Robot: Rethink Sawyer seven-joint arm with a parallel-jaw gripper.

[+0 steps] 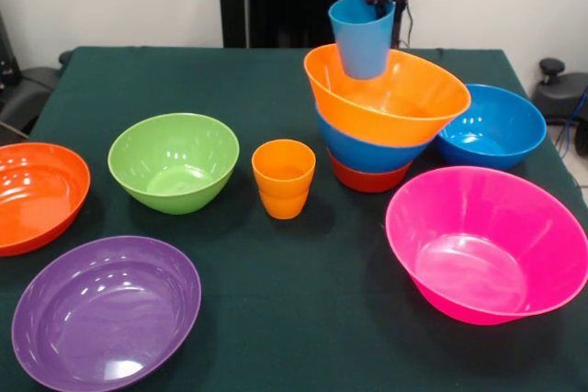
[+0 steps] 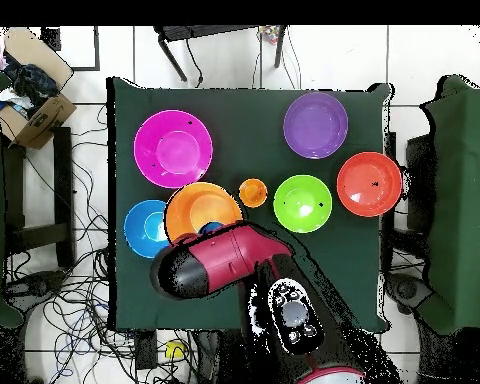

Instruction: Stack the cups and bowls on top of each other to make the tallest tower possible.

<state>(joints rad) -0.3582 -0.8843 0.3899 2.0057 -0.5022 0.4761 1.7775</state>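
Table, dark green cloth, carries everything.

Pink bowl, the biggest, sits near the front-right corner in the front view. Purple bowl at the front-left corner. Red-orange bowl at the left edge, partly cut off by the frame. Lime green bowl just right of it, mid-table. Single blue bowl near the right edge, just beside the tower.

Tower stands right of centre, toward the back edge: red-orange bowl at the bottom, blue bowl in it, orange bowl on top, tipped w/ its rim higher at the left. All three nested, touching.

Orange cup upright mid-table, between the green bowl and the tower, apart from both.

Light blue cup held upright in the orange bowl's mouth; can't tell if its base touches the bowl.

Gripper comes down from the red arm head onto the blue cup's rim, closed on it; finger detail mostly hidden by the cup. Overhead view: arm covers the cup & part of the tower.
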